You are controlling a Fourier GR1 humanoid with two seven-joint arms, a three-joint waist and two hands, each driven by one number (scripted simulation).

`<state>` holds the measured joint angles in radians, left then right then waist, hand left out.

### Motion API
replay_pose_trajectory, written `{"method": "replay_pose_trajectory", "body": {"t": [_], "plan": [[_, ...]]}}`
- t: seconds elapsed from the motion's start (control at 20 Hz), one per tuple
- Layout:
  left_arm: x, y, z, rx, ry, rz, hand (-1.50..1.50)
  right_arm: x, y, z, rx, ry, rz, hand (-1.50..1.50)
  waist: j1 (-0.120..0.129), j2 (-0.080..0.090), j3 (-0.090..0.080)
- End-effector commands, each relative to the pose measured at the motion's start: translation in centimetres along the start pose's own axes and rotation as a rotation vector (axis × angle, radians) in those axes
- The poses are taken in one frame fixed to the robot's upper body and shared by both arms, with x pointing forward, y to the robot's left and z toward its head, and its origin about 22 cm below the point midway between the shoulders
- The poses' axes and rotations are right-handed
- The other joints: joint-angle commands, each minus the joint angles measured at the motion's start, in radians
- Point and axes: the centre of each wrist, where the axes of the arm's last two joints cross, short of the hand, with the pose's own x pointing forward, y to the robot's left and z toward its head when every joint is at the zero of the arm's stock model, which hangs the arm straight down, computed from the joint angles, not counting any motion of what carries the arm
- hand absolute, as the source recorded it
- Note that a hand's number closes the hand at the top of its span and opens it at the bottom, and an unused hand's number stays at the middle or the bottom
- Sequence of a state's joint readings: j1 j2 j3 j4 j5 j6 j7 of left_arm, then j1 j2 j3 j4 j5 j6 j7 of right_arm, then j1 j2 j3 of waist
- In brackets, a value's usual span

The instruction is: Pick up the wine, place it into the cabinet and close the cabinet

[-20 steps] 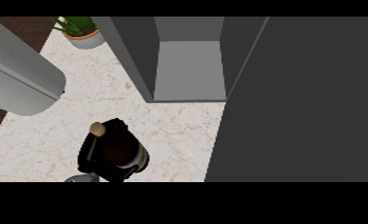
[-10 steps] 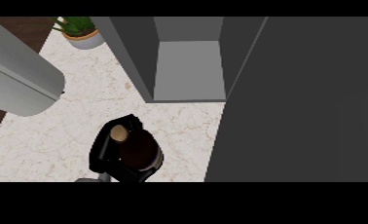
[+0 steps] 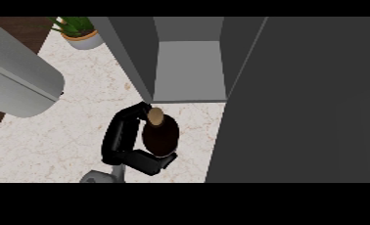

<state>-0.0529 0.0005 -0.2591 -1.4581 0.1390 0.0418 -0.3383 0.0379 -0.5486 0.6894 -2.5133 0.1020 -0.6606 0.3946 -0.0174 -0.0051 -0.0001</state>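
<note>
Table [image 3: 65, 126]: pale marbled top, bare across the 7 to 9 o'clock stretch; its far edge met dark wood at 11 o'clock.

Cabinet [image 3: 133, 53] stood open at 12 o'clock. Grey walls, with a lighter floor inside that carried nothing visible. Front lip of that floor ran across just above centre.

Cabinet door [image 3: 296, 101] swung out toward the viewer, a tall dark panel filling everything from 1 to 5 o'clock. Its near edge dropped from the opening's right side down to 5 o'clock and walled off that flank.

Open room: a strip of table between the door's edge and the left side, narrowing toward the cabinet's left front corner.

Wine [image 3: 162, 138]: dark bottle, seen from above, tan stopper pointing to 12 o'clock. It sat just short of the cabinet's front lip, near its left corner, at about 7 o'clock from centre. Whether it touched the table could not be told.

Left robot hand [image 3: 118, 138]: black fingers curled round the wine from its 9 o'clock side, thumb wrapped under at 6 o'clock. Grey wrist entered at the lower edge.

Grey rounded object stood large at 9 o'clock.

Potted plant [image 3: 80, 32] at 11 o'clock, well apart from the wine.
</note>
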Motion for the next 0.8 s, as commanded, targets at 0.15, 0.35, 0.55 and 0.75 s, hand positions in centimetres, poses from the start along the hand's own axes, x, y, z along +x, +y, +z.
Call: {"method": "replay_pose_trajectory", "body": {"t": [0.15, 0.35, 0.55, 0.75], "plan": [[0.2, 0.3, -3.4, 0.052, 0.012, -0.092, 1.5, 4.6, -0.8, 2.9, 0.016, -0.042, -0.092, -1.5, -0.008, 0.0, -0.001], [0.5, 0.0, -6.0, 0.029, -0.021, -0.115, 1.5, 3.6, -1.0, 1.6, 0.002, -0.042, -0.073, -1.5, 0.003, 0.004, -0.001], [-1.1, -0.1, -6.2, 0.019, 0.007, -0.131, 1.5, 4.5, -1.7, 2.6, 0.014, -0.051, -0.071, -1.5, -0.004, 0.004, 0.0], [-1.4, -1.5, -8.9, 0.005, 0.012, -0.147, 1.5, 4.5, -1.0, 2.7, 0.045, -0.03, -0.072, -1.5, -0.019, 0.005, -0.002]]}}
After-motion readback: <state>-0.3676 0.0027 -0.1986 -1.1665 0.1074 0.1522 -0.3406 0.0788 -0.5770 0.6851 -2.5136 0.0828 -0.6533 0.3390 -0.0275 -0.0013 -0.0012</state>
